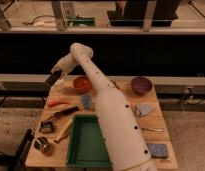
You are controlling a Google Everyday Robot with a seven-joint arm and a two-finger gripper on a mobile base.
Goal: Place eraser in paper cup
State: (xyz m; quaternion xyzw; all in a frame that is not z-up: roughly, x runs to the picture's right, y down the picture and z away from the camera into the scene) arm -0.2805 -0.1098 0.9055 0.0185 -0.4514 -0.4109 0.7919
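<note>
At the counter's (67,95) far left corner, our end effector (51,79) hovers above the paper cup (60,87). It is shut, but we cannot tell whether the dark shape at its tip is the eraser. The red bowl (82,84) sits just right of the cup.

You are looking at a wooden tabletop (161,120) on a speckled grey floor (188,142). Behind it runs a pale ledge (21,80), then a dark wall band (156,52), with metal-framed glass panels (96,12) above. The light is dim. The gripper (51,80) hangs over the tabletop's far left corner.
</note>
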